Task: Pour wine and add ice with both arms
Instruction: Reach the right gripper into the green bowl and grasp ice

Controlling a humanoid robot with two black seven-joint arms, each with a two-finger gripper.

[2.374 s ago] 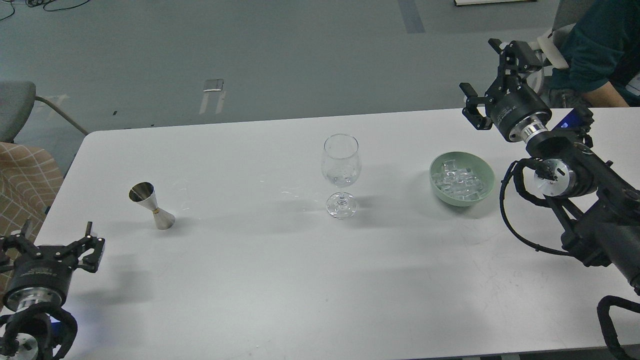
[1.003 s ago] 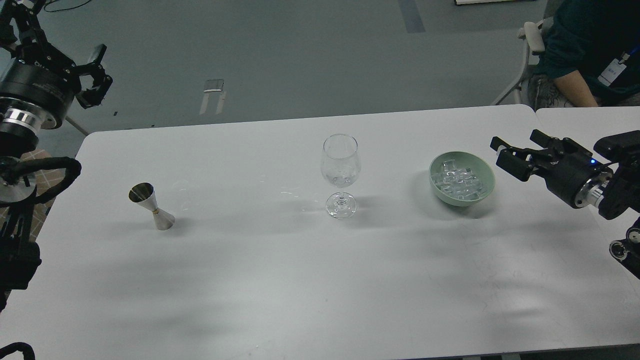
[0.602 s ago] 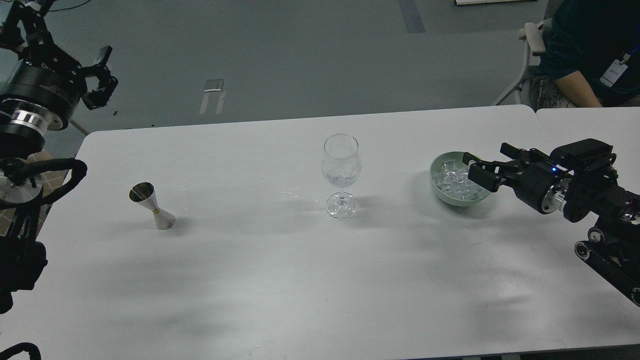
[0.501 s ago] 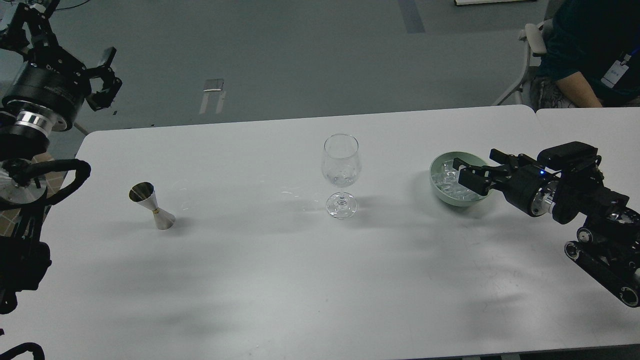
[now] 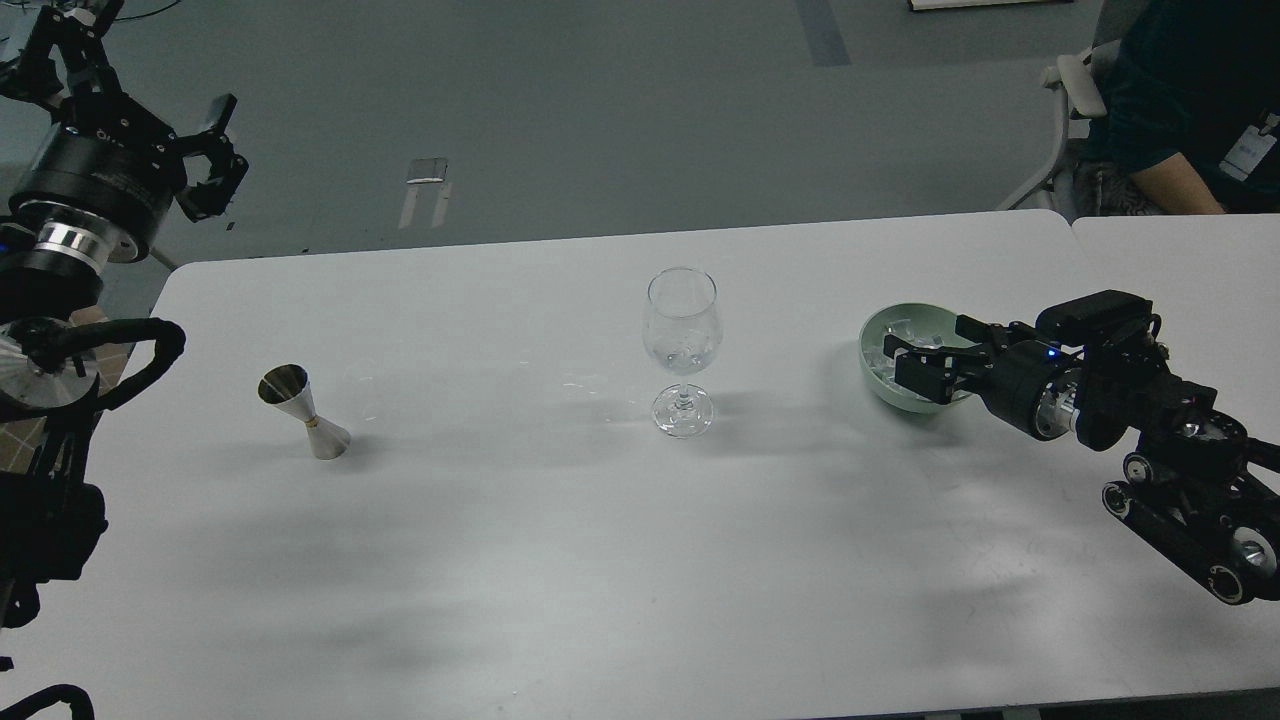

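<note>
A clear wine glass [image 5: 682, 345] stands upright mid-table, with something clear low in its bowl. A pale green bowl [image 5: 880, 330] right of it holds clear ice cubes [image 5: 884, 352]. My right gripper [image 5: 918, 364] lies low over the bowl's near right side, jaws open, covering much of the ice; nothing shows between the fingers. A steel jigger [image 5: 303, 411] stands at the left. My left gripper [image 5: 135, 95] is raised at the far left, above the table's corner, open and empty.
The white table [image 5: 560, 540] has a seam to a second table at the far right. A seated person [image 5: 1185, 120] and a chair are beyond the right back corner. A grey chair and checked cloth sit off the left edge.
My right arm swung down from high behind the bowl and reached left until its open gripper is over the bowl. My left arm rose from the table's front left to high at the left.
</note>
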